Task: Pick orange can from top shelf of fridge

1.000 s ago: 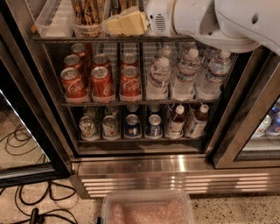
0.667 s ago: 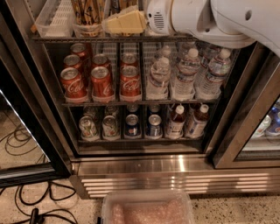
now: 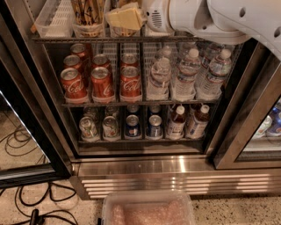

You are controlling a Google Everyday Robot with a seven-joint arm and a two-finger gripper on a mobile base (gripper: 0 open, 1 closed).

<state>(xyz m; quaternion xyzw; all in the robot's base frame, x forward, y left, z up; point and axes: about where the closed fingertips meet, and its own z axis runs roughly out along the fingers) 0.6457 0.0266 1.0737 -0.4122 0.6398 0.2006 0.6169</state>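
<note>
The orange can [image 3: 88, 10] is tall and orange-tan with dark streaks. It stands in a clear tray on the top shelf [image 3: 131, 39] of the fridge [image 3: 145, 167], cut off by the top edge of the view. My gripper [image 3: 125, 17], pale yellow at the tip, reaches in from the right on a white arm [image 3: 206, 17]. It sits just to the right of the orange can, at the same height and very close to it. I cannot see whether it touches the can.
A white lattice tray [image 3: 55, 17] sits left of the can. Red cola cans [image 3: 102, 83] and water bottles [image 3: 189, 74] fill the middle rack, with small cans and bottles [image 3: 131, 125] below. Cables [image 3: 39, 197] lie on the floor at left, and a clear bin [image 3: 149, 211] sits at the bottom.
My arm and gripper have shifted slightly left, toward the orange can. Nothing else has moved.
</note>
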